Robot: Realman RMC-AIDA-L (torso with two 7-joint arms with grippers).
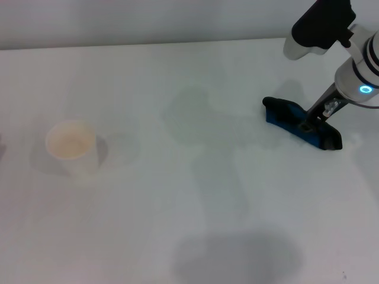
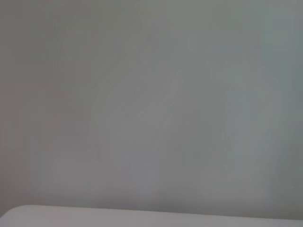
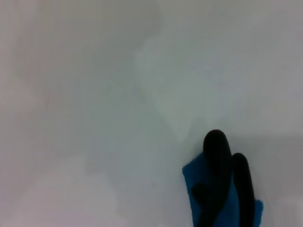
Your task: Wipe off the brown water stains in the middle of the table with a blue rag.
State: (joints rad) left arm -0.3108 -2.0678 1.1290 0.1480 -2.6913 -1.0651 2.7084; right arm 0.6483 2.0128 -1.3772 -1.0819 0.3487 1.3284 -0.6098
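The blue rag (image 1: 285,116), with its dark edging, lies bunched on the white table (image 1: 148,71) at the right, well right of the middle. My right gripper (image 1: 309,123) reaches down from the upper right and is shut on the rag's right half, pressing it to the tabletop. In the right wrist view the rag (image 3: 204,185) shows with its black edging against bare table. No brown water stains show; only a faint greyish sheen (image 1: 192,115) marks the middle of the table. My left gripper is out of view.
A white paper cup (image 1: 72,147) with a beige inside stands upright at the left. The table's far edge (image 1: 148,45) meets a pale wall. The left wrist view shows only a plain pale surface.
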